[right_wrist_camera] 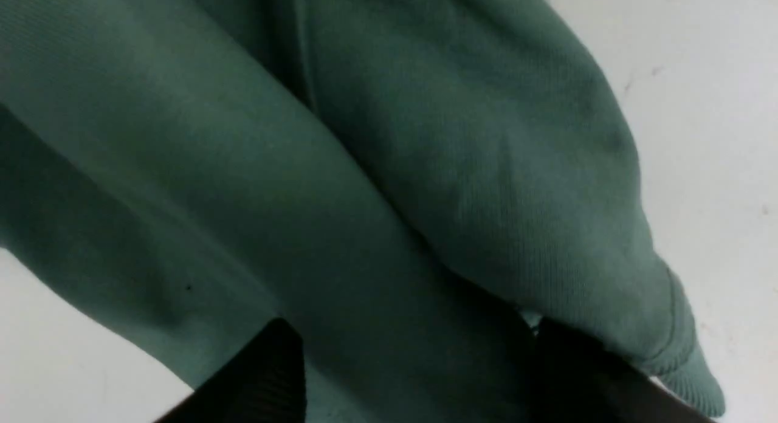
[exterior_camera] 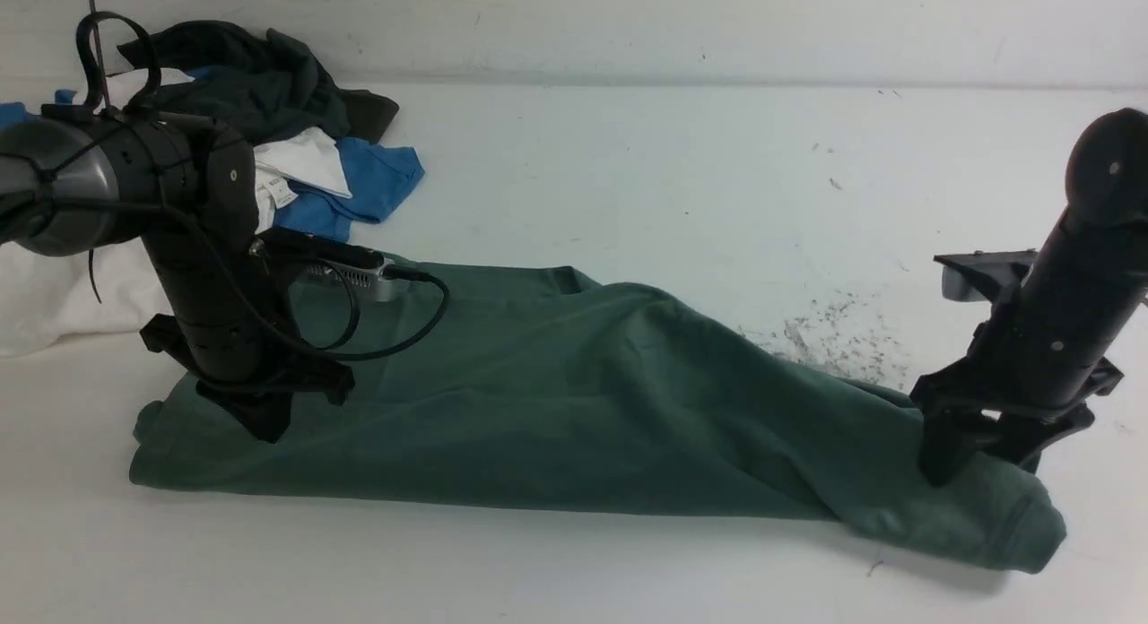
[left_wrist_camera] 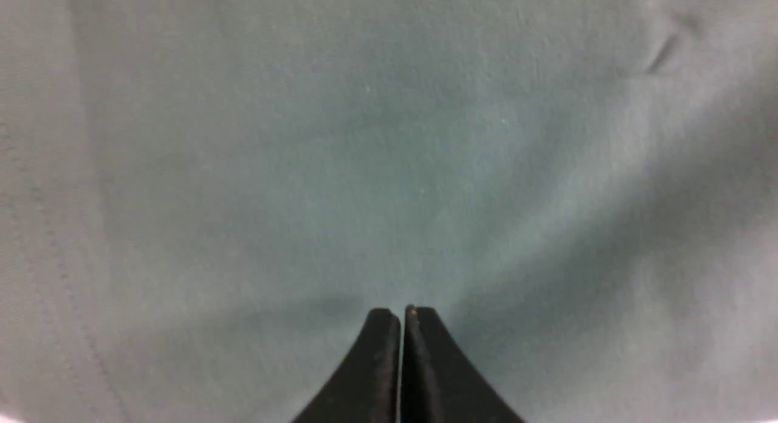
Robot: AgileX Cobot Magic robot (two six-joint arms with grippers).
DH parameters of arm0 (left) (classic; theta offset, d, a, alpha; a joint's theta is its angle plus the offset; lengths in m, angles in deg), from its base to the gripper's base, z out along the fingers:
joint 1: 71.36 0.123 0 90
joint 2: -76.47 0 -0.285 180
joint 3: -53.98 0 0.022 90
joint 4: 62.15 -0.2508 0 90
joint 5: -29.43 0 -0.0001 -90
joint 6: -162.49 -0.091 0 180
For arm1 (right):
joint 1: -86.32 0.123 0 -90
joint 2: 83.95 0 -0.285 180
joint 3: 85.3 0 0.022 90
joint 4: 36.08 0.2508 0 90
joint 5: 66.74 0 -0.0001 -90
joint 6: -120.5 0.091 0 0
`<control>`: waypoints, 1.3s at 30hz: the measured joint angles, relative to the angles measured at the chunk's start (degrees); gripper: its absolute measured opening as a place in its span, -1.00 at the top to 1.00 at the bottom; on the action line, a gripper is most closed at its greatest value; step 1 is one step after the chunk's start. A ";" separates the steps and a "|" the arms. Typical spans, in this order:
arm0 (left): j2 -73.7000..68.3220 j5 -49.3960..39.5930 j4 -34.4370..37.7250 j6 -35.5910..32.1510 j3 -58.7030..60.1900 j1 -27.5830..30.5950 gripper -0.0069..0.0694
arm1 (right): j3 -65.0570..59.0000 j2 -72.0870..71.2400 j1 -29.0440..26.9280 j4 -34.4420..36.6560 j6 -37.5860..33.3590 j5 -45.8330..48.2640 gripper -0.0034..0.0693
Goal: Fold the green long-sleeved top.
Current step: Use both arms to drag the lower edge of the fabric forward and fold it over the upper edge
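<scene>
The green long-sleeved top (exterior_camera: 574, 400) lies on the white table as a long folded band running left to right, with a ribbed cuff (exterior_camera: 1031, 530) at its right end. My left gripper (exterior_camera: 269, 431) is shut, its tips pressed down on the band's left end. In the left wrist view the closed fingertips (left_wrist_camera: 401, 310) rest against plain green cloth (left_wrist_camera: 389, 137), and nothing shows between them. My right gripper (exterior_camera: 978, 463) stands on the right end with its fingers wide apart. In the right wrist view the gripper (right_wrist_camera: 413, 326) straddles a thick roll of the top (right_wrist_camera: 456, 137).
A heap of other clothes sits at the back left: a dark garment (exterior_camera: 242, 77), a blue one (exterior_camera: 359, 185) and a white one (exterior_camera: 54, 292). Dark specks (exterior_camera: 834, 337) mark the table behind the top's right half. The bare table lies in front of the band.
</scene>
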 joint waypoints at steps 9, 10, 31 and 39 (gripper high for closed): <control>0.00 1.40 0.00 -0.54 0.26 0.00 0.83 | 4.39 -0.12 -0.06 -0.98 -0.27 0.06 0.84; 0.00 1.53 -0.31 -0.54 0.26 0.00 0.83 | 5.07 -0.18 -0.21 -1.20 0.16 0.06 0.84; -2.66 1.65 0.00 -0.61 0.40 0.00 0.83 | 9.71 6.54 -11.10 1.81 -0.15 0.64 0.81; -1.73 1.60 0.00 -0.61 0.45 0.00 0.83 | 16.55 6.54 -10.64 -3.58 9.43 1.13 0.16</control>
